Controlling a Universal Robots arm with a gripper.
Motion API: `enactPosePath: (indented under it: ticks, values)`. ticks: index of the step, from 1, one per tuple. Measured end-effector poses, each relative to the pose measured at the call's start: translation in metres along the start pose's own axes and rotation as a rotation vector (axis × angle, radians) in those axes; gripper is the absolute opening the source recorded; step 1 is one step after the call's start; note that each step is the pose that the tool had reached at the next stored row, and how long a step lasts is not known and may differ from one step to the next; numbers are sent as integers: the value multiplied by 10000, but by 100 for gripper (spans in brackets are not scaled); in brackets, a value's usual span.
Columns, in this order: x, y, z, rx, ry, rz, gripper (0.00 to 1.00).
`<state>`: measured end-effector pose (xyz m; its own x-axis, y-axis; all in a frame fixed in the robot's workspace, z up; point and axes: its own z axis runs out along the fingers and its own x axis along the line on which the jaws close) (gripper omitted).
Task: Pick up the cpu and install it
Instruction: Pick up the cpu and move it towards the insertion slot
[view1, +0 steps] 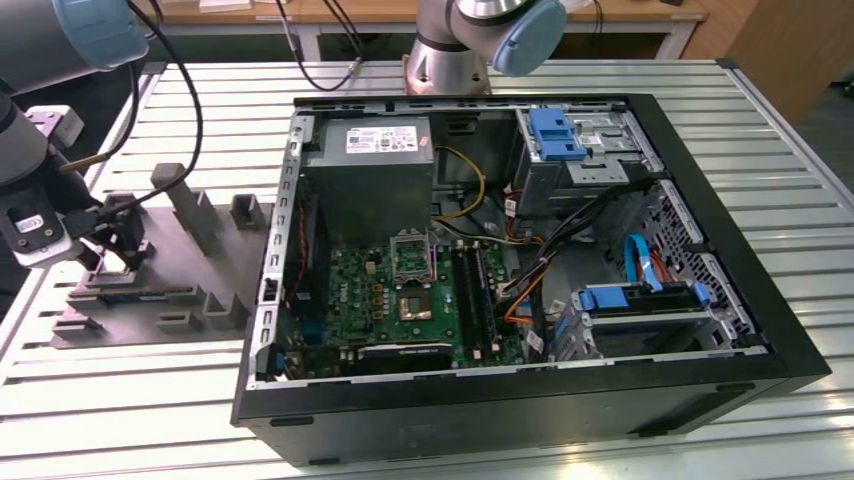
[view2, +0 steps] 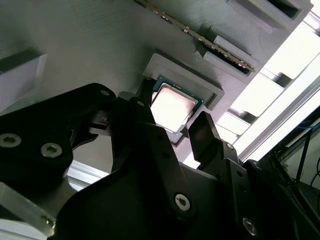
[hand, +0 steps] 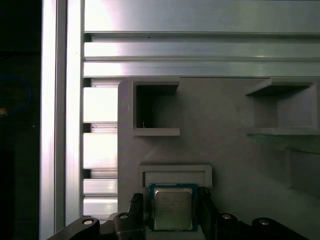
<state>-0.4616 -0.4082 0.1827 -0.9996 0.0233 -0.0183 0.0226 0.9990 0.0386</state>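
Gripper position sets the scene at the exterior view's left, where the gripper (view1: 114, 262) hangs low over the grey tray (view1: 180, 275) on the slatted table (view1: 134, 400). In both wrist views we see its fingers (hand: 138, 206) standing apart, one on each side of the chip (hand: 173, 209). The chip lies flat in its shallow pocket in the tray, silvery top up. We judge that a good grasp wants the jaws centred on two opposite edges and closed gently and evenly, so the chip neither tilts nor jams against the pocket walls. Two square pockets (hand: 155, 107) near it hold nothing we can make out, and a thin card (view2: 200, 37) stands on edge in a slot. In the middle of the exterior view, the open computer case (view1: 534, 385) holds the green circuit board (view1: 380, 300) with its metal-framed socket (view1: 411, 252).
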Motion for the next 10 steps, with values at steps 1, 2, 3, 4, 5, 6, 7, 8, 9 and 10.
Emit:
enactPosePath:
  ticks: [1, 2, 3, 4, 5, 6, 7, 8, 9, 10]
  values:
    - [0, 0, 0, 0, 0, 0, 56]
    - [0, 0, 0, 2, -1, 0, 56]
    - [0, 0, 0, 4, 0, 0, 56]
    - [0, 0, 0, 14, -1, -1, 56]
    - [0, 0, 1, 29, -2, 0, 56]
    - [-1, 0, 1, 49, -2, -1, 56]
    - [-1, 0, 1, 66, -2, -1, 55]
    - [-2, 0, 0, 83, -1, -1, 55]
    - [-4, 0, 0, 99, -2, -2, 55]
    - [-5, 0, 0, 113, -2, -2, 48]
